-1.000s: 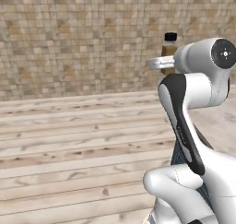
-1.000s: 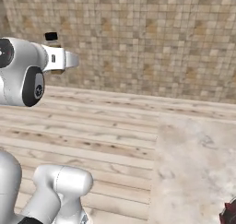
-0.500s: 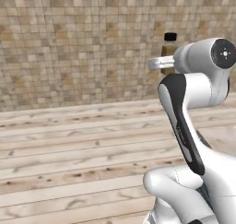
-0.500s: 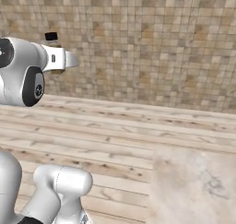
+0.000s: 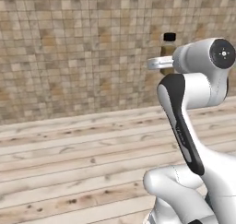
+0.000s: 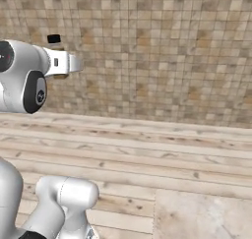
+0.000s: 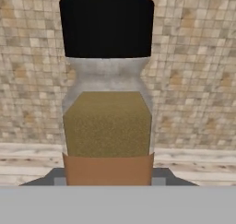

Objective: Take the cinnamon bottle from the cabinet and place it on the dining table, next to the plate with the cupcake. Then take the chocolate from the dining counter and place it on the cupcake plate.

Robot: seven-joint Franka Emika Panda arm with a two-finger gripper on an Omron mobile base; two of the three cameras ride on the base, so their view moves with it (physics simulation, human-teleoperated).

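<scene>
Between the earlier frames and now, both base views have swung: in the right base view the pale marbled surface (image 6: pixel 202 216) has slid from the right side down to the lower right corner and the dark object at its edge has gone out of frame, while in the left base view the wooden floor planks sit slightly differently against the wall. That is camera motion from the driving base; the arm and its load keep the same pose relative to the cameras.

In the left base view, the tiled wall (image 5: pixel 69 48) fills the upper left and centre, the wooden floor (image 5: pixel 69 163) runs across the lower left, and the cinnamon bottle (image 5: pixel 168 50) stands upright at the upper right, its black cap above the white hand, just left of the arm's round wrist joint.

In the right base view, the bottle's black cap (image 6: pixel 53 38) peeks over the hand at the upper left, with wall to the right of it and floor below.

In the hand view, the cinnamon bottle (image 7: pixel 107 108) fills the centre: black cap at top, clear neck, brown powder, orange label at the bottom. The gripper (image 7: pixel 108 179) pinches the bottle low on its body, one dark finger tip (image 7: pixel 50 177) showing on each side of the label.
</scene>
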